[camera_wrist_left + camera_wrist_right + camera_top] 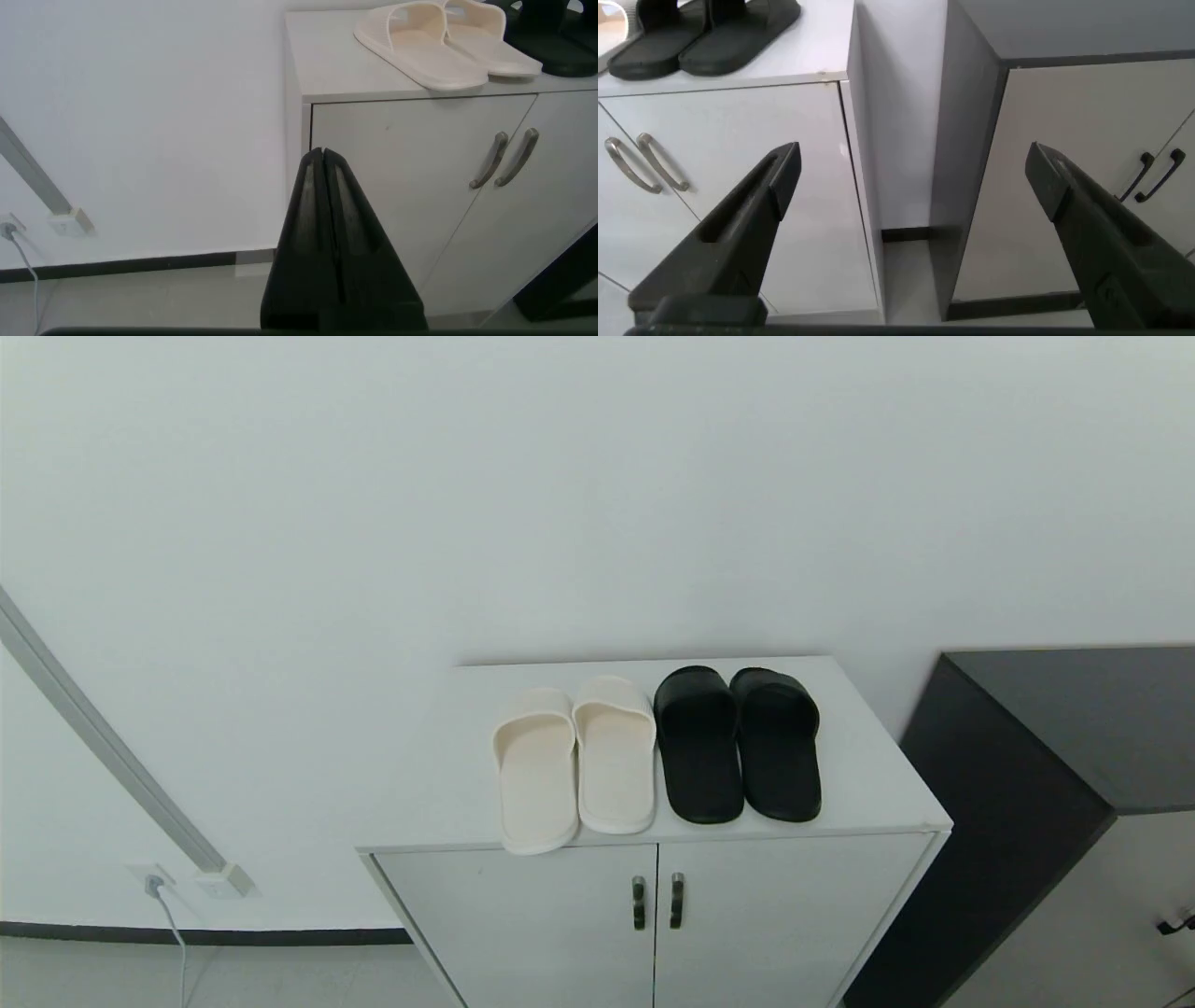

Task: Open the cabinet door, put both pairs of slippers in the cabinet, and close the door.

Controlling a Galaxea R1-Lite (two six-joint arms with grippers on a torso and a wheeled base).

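A white cabinet (448, 784) stands against the wall with both doors shut; two metal handles (656, 901) meet at the middle seam. On its top lie a pair of cream slippers (574, 765) and, to their right, a pair of black slippers (738, 744), toes toward the wall. The left cream slipper overhangs the front edge. My left gripper (322, 159) is shut, held low in front of the cabinet's left corner (301, 103), below the cream slippers (448, 42). My right gripper (915, 177) is open, facing the gap beside the cabinet's right side (864, 140), with the black slippers (701, 37) off to one side.
A taller dark cabinet (1046, 775) stands close on the right, leaving a narrow gap (906, 233). A wall socket with a cable (154, 882) and a slanted conduit (93, 737) are on the wall at the left. Bare floor lies left of the white cabinet.
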